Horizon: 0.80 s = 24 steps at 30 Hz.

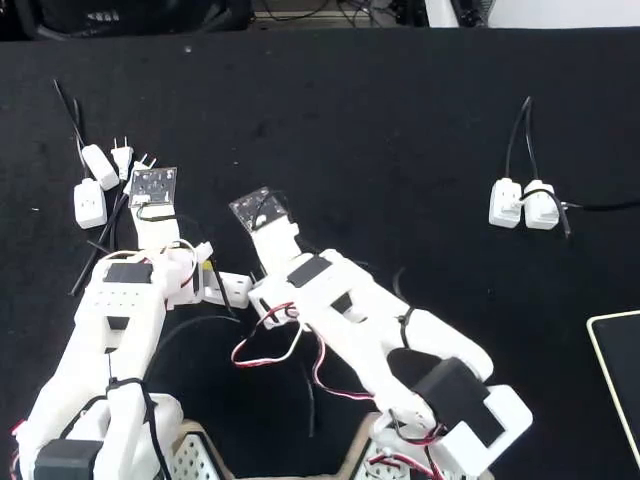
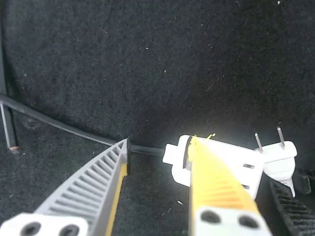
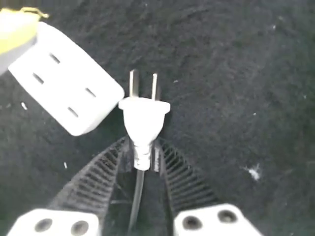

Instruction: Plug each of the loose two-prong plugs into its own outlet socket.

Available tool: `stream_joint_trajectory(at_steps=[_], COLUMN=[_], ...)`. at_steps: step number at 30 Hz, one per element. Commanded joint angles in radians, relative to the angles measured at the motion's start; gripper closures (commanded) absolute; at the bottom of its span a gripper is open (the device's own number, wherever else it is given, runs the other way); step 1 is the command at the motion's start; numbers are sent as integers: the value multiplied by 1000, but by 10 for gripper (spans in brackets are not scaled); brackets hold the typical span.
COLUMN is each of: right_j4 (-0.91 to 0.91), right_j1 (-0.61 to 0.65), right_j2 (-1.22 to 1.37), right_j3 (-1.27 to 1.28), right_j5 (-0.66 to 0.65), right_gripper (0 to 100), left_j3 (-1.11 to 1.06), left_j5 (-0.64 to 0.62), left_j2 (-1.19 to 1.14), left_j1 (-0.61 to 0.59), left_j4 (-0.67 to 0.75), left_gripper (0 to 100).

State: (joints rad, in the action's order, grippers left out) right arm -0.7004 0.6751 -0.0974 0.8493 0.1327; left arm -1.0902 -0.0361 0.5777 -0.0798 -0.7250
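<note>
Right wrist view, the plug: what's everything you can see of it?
The plug is white, smooth plastic by its look, with two flat metal prongs pointing away from the camera and a narrower neck leading into a thin cord. The right gripper clamps that neck. The plug sits over the black cloth, its shoulder at or touching a corner of the white socket block.
</note>
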Motion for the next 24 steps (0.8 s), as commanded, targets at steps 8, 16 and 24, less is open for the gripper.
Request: stream_joint_trajectory(at_steps=[8, 16, 24], right_j4=[-244, -641, -736], right_j1=[-310, -545, -534], right_j2=[-380, -549, -492], right_j3=[-58, -423, -352], right_j5=[-422, -882, -1263], right_gripper=[988, 988, 988], left_j3=[8, 7, -1], left_j5=[6, 6, 8], left_j2=[20, 20, 20], left_j1=[-10, -10, -10], left_j4=[11, 9, 8], left_gripper=[805, 805, 805])
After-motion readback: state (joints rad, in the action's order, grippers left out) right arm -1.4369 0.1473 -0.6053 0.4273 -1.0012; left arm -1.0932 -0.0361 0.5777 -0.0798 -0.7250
